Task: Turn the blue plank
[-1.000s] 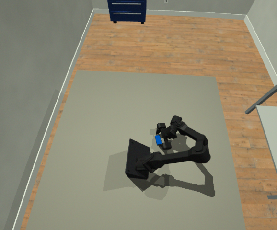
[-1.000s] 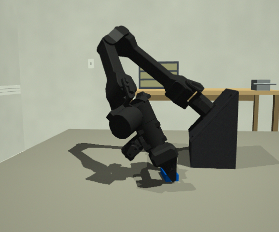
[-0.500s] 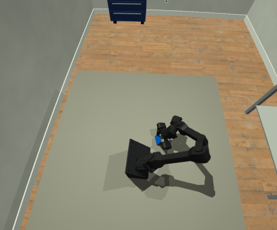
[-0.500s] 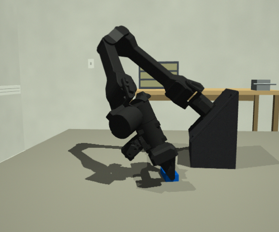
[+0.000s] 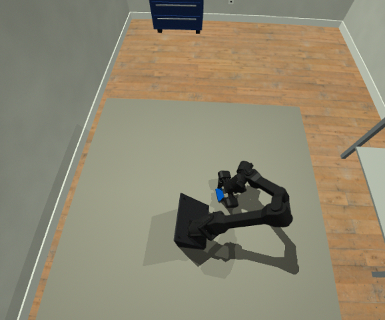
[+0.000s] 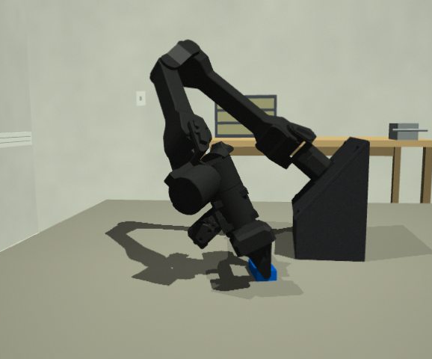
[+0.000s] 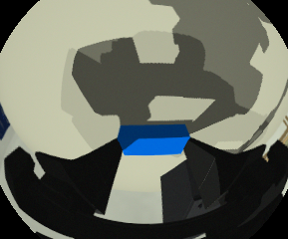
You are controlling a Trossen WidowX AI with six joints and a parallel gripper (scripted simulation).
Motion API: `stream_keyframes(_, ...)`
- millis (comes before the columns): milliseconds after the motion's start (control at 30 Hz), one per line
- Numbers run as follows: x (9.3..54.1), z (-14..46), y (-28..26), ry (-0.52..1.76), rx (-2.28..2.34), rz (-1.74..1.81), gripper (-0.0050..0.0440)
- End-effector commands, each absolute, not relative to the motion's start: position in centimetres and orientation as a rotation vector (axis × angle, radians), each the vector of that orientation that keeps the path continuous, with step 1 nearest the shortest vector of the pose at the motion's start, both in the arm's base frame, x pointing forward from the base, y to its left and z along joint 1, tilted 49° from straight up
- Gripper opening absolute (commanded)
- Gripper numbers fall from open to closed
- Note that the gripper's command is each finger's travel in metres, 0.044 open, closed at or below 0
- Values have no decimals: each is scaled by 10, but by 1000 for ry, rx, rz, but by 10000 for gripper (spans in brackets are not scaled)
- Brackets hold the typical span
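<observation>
Jaws clamp the blue plank (image 6: 263, 271), tilted on the grey mat (image 6: 93, 309).

Grey walls, plank floor (image 5: 240, 65), blue drawer cabinet (image 5: 176, 13) at the far wall, wooden table (image 6: 397, 143)

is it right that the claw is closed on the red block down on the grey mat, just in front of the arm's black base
Not quite: the block is blue, not red, as the exterior view shows and the wrist view confirms. The rest holds: the claw is closed on it down on the grey mat, just in front of the arm's black base.
</observation>
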State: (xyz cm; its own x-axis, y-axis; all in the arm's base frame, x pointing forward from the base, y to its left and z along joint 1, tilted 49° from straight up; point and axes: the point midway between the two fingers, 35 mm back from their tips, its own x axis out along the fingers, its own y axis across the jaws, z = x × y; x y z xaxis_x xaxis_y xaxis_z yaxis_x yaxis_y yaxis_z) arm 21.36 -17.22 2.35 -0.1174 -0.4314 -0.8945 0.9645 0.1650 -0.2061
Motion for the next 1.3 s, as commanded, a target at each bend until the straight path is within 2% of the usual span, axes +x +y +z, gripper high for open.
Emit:
stream_keyframes(0,214,24,-172,1085,659,-1342,290)
stream_keyframes(1267,217,39,-157,1108,623,-1333,290)
